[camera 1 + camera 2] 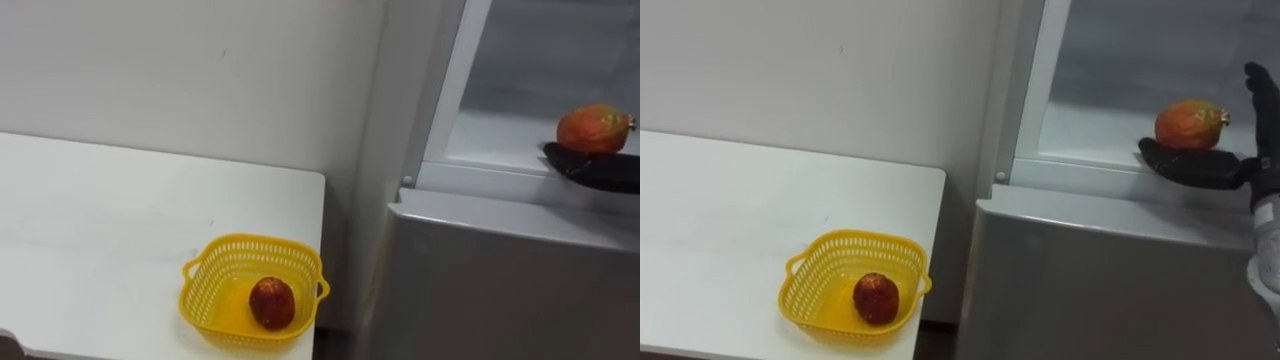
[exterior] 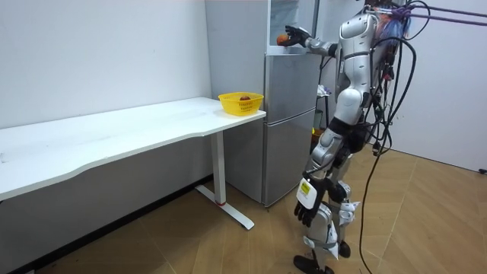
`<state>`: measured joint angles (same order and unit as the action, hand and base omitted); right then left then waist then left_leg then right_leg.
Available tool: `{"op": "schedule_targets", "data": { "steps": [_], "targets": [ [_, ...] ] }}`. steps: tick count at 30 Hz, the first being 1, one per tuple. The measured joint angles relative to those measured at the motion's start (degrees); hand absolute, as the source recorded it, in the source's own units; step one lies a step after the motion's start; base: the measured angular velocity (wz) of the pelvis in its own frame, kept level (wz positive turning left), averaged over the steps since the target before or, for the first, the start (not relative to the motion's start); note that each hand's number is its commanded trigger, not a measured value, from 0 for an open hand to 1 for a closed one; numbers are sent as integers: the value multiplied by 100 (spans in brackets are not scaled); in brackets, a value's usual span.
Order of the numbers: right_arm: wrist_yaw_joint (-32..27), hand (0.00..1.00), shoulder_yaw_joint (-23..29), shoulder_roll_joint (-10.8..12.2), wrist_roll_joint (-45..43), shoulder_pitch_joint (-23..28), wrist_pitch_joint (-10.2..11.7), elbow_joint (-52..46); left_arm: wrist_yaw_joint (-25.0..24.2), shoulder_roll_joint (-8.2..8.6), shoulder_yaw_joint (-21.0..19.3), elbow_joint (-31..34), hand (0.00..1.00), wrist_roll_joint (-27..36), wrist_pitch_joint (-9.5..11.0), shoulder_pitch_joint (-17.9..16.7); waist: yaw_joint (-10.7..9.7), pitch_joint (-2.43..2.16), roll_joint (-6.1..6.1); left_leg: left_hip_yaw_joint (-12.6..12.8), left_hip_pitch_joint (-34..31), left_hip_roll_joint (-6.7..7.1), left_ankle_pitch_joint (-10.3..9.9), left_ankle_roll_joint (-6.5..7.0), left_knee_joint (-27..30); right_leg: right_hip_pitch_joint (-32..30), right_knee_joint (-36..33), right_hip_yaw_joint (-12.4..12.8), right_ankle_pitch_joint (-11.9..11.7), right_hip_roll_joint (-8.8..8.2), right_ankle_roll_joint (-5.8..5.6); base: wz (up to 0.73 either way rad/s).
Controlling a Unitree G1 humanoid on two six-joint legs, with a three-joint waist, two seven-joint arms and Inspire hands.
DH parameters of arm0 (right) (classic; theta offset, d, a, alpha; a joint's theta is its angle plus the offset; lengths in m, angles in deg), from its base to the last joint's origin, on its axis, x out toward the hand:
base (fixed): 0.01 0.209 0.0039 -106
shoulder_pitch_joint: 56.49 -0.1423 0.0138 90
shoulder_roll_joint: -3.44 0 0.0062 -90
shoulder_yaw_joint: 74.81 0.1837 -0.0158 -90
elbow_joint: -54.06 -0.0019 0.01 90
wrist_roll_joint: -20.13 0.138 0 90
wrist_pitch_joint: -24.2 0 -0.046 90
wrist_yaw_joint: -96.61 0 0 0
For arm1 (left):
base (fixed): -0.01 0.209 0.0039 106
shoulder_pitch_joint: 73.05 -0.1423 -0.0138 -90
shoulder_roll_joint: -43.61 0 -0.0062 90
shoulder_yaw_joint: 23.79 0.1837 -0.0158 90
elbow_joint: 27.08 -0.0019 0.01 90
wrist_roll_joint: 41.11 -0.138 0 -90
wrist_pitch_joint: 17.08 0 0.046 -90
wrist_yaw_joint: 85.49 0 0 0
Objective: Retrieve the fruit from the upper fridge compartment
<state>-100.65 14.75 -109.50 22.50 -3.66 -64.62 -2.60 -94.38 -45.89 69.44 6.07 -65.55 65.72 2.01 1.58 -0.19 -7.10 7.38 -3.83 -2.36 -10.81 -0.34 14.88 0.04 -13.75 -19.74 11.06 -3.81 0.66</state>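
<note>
White table [image 1: 100, 220], yellow basket [image 1: 250, 243], grey fridge [image 1: 500, 290]; right hand [image 1: 1240, 170] fingers [image 1: 1258, 95] spread by fruit [image 1: 1188, 124]

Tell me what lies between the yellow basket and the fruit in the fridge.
Nothing loose, in the right eye view: from the yellow basket, bare table edge, then the grey fridge's closed lower door and upper compartment sill, up to the fruit.

White table [image 1: 100, 220] bears a yellow basket [image 1: 205, 290] holding one fruit [image 1: 271, 302].

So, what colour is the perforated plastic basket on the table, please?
The basket is yellow, clearest in the left eye view.
</note>
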Motion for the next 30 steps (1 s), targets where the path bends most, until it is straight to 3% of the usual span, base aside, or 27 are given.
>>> {"op": "schedule_targets", "data": {
  "steps": [8, 16, 26, 27, 28, 30],
  "targets": [
    [211, 0, -100, -1, 627, -351, -109, 444, 0, -110, 20, 0, 0, 2, -160, -32, 37, -11, -61, -8, -61, -9, 11, -14, 4, -81, 7, -23, 2, 3, 6, 0],
    [551, 0, -222, -168, 1017, -472, -174, 866, 78, -148, -13, -20, 0, -3, -161, 15, 54, 2, -183, -97, -97, -1, 10, -14, 50, -71, 0, -85, 1, 3, 7, 2],
    [1076, 0, -351, -247, 1311, -852, -249, 1433, 57, -160, -47, -51, 0, 0, -200, -101, 63, 10, -209, -132, -111, -11, 19, -29, 63, -48, -23, -89, 10, 22, 33, 1],
    [1130, 75, -357, -247, 1312, -881, -246, 1493, 51, -167, -47, -51, 0, 0, -200, -100, 63, 14, -216, -133, -93, -12, 19, -30, 62, -32, -19, -91, 11, 23, 33, 0],
    [1176, 100, -372, -249, 1312, -903, -248, 1549, 46, -177, -47, -50, 0, 0, -200, -101, 65, 20, -225, -135, -64, -12, 19, -30, 58, 1, -8, -94, 11, 26, 34, 0],
    [1230, 100, -383, -253, 1312, -902, -251, 1580, 46, -191, -48, -49, 0, 3, -200, -108, 66, 26, -245, -135, -53, -12, 18, -31, 54, 27, -3, -95, 24, 24, 36, 0]
  ]
}}
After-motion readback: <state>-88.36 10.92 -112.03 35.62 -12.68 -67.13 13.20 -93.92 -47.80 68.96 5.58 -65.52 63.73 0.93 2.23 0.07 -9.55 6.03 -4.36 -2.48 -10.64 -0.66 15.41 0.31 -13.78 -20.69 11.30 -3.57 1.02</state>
